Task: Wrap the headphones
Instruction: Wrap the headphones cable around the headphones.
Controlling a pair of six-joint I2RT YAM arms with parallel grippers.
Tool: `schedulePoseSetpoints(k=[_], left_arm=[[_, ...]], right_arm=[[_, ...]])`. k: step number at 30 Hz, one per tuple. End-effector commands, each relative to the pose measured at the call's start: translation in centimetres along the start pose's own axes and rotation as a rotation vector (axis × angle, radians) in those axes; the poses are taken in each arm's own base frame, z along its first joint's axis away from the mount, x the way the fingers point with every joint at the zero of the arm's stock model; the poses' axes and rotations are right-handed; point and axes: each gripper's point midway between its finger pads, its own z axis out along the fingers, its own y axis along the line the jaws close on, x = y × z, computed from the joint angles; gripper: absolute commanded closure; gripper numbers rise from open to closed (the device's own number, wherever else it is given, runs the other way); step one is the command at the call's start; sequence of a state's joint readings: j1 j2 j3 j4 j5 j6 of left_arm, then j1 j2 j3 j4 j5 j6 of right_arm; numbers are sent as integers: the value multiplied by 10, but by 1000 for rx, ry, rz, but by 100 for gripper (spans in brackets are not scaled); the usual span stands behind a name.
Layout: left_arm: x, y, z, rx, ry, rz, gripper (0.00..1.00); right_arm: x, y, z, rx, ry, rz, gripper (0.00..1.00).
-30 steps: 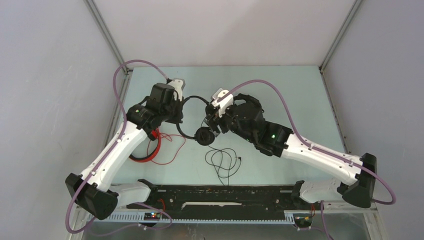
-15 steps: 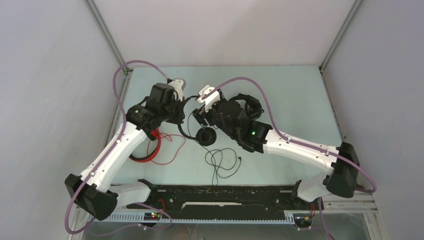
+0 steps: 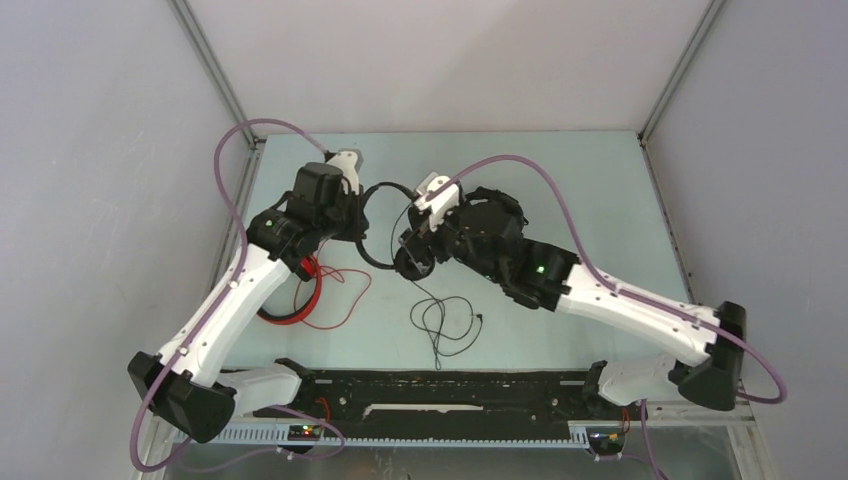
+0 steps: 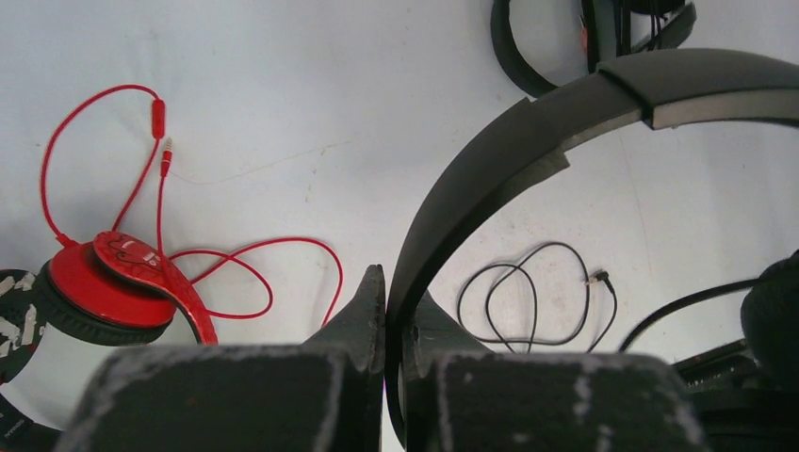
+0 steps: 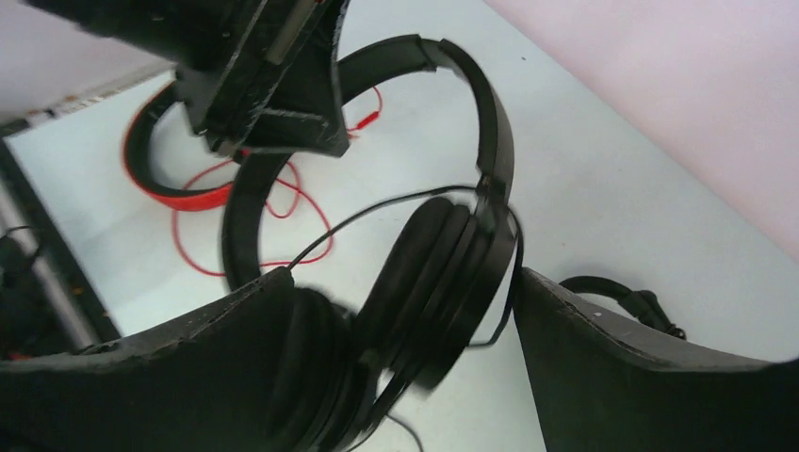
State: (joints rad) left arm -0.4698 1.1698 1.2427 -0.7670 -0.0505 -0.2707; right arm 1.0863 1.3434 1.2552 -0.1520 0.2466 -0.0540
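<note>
Left gripper (image 4: 394, 297): clenched tight on the band of the slim headset (image 4: 490, 160), pinching it edge-on and holding it off the table (image 3: 600, 200).
Right gripper (image 5: 405, 292): jaws spread wide on either side of the cups (image 5: 438, 268). There is daylight at the far jaw, so I judge it is gripping nothing.
Where it is: the slim headset hangs between the two arms, mid-table. Its cable (image 4: 556, 246) trails down into loose loops on the table.
Others: the red headset (image 4: 122, 273) lies flat to the left with its cord scattered. The bulky headset (image 4: 506, 58) sits farther back.
Risk, pinch: a strand of cable crosses the cups, so jaws closing here could trap or kink it.
Risk, slip: the band looks like smooth hard plastic held in a narrow pinch. A sideways push on the cups could twist it out.
Risk, snag: hauling the loose loops could knot them or drag them into the red cord.
Materials: a thin curved matte band, round padded cups that should give under pressure, and a fine limp cable that would not hold a shape by itself.
</note>
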Motion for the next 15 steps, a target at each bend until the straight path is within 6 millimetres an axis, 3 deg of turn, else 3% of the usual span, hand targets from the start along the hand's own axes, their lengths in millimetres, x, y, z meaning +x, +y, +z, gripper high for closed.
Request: schedulePoseSetpoints(k=[1,5,9,15], left_arm=[[-70,-1,-25,1,-226,-96,100],[-82,5,-26,-20,-246,-119,100],[-98,2,-40,8,-287,-144,100],[-105,-12,-58,79,-300,-178,100]], right_arm=[[-15,12,-41,-99,-26,83,13],[-21,22,-66,-192,-82,117,12],[-16,34,-79,-291,-152,128,13],[11,45,-74,-344,-340,46,12]])
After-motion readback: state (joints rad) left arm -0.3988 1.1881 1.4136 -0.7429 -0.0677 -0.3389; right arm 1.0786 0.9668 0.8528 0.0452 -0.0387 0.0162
